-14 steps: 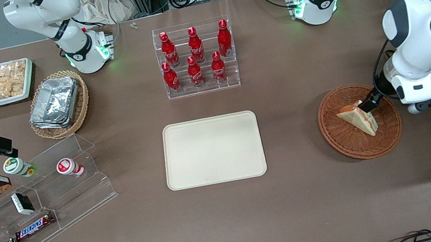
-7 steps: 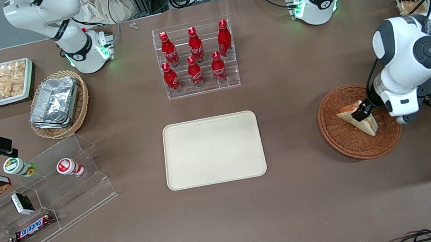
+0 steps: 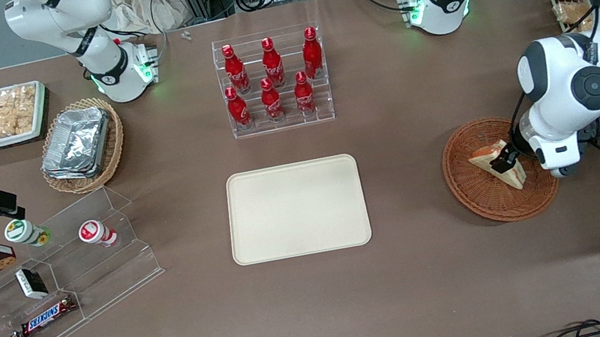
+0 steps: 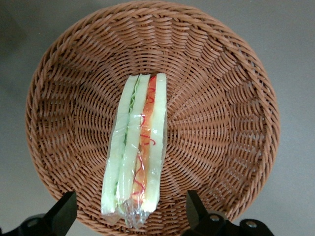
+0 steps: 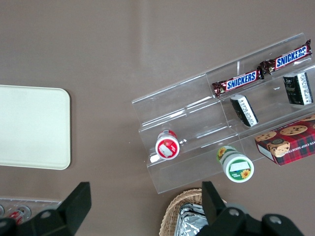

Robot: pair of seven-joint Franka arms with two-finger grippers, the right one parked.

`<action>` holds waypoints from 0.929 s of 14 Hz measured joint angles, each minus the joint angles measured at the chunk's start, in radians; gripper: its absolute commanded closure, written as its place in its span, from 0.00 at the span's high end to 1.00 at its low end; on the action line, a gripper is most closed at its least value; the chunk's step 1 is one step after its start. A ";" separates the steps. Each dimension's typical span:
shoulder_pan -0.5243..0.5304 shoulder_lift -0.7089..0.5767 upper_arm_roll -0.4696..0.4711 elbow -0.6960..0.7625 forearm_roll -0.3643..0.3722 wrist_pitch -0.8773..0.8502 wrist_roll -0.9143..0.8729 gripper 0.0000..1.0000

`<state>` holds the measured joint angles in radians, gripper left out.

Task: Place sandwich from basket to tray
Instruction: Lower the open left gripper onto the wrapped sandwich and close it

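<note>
The tray (image 3: 296,208) is lying bare at the centre of the front view, on the brown surface (image 3: 417,271), waiting for its load. To the right of it in the frame, well apart, the basket (image 3: 481,195) is sitting at the working arm's end, and the sandwich (image 3: 490,161) is resting inside it, standing on its edge so that the red-orange and green filling is facing up toward the wrist camera. The step in hand looks like the approach to the grasp: nothing is lifted yet. At the right edge of the basket the end effector (image 3: 504,162) is hanging directly over the sandwich, one dark finger showing against the bread. In the wrist view the end effector (image 4: 129,216) is spread wide, its fingertips (image 4: 64,212) standing clear on either side of the wedge (image 4: 135,157) and gripping nothing; the basket's woven wall (image 4: 231,123) is ringing the scene. The next move probably calls for lowering until the fingers are straddling the bread faces, then closing gently, since the soft wrapped wedge could squash or slip.
</note>
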<state>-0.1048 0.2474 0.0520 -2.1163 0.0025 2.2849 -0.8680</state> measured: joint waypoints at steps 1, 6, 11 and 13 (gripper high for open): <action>0.000 0.009 0.000 0.000 0.000 0.006 -0.004 1.00; 0.000 0.047 0.000 0.000 0.000 0.039 -0.019 1.00; 0.000 0.066 0.000 0.000 0.006 0.049 -0.022 0.95; 0.000 0.077 0.001 0.000 0.007 0.055 -0.023 0.51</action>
<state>-0.1048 0.3241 0.0532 -2.1167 0.0097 2.3400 -0.8914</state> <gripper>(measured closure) 0.040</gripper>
